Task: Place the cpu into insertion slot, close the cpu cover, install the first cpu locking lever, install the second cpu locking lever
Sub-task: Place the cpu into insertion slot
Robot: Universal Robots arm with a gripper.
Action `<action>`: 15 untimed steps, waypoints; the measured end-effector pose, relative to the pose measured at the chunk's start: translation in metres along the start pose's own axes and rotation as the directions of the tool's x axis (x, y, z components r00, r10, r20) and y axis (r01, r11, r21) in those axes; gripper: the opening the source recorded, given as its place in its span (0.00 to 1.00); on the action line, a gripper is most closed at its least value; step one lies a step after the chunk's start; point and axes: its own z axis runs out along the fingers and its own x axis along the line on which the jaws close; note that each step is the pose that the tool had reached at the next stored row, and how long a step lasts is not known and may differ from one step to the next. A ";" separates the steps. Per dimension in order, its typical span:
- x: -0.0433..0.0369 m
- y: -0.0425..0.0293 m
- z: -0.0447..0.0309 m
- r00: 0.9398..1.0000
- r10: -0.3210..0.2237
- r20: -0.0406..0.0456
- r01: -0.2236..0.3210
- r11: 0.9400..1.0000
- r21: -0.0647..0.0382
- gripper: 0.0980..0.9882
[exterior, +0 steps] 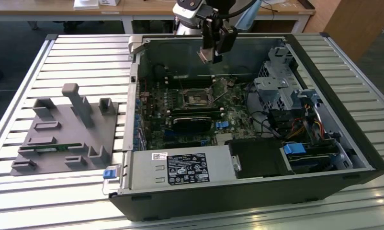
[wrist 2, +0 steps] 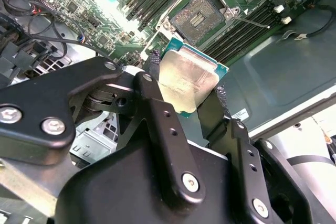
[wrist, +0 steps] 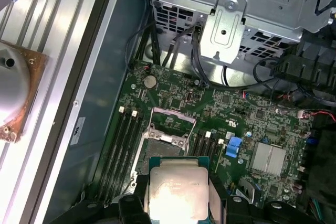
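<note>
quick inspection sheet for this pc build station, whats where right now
surface: slatted metal table bearing an open computer case
job's things: cpu held above the motherboard, not yet in the socket, which is bare; cpu cover looks swung up off it
clutter: grey fixture block with upright posts, on the table at the exterior view's left of the case
grippers: hand shut on the cpu, gripping two opposite edges
cables: black and coloured bundles beside the drive cage, apart from the socket
surroundings: wooden desks behind the table
</note>
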 end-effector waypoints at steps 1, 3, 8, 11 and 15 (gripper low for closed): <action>0.0000 0.0000 0.0002 1.000 0.001 0.000 -0.001 1.000 0.000 0.49; 0.0000 0.0000 0.0006 1.000 0.002 0.000 -0.002 1.000 0.000 0.49; 0.0000 -0.0001 0.0018 1.000 0.006 0.000 -0.006 1.000 0.000 0.49; 0.0000 -0.0002 0.0026 1.000 0.009 0.001 -0.009 1.000 0.000 0.49; -0.0001 -0.0004 0.0045 1.000 0.014 0.001 -0.014 1.000 0.000 0.49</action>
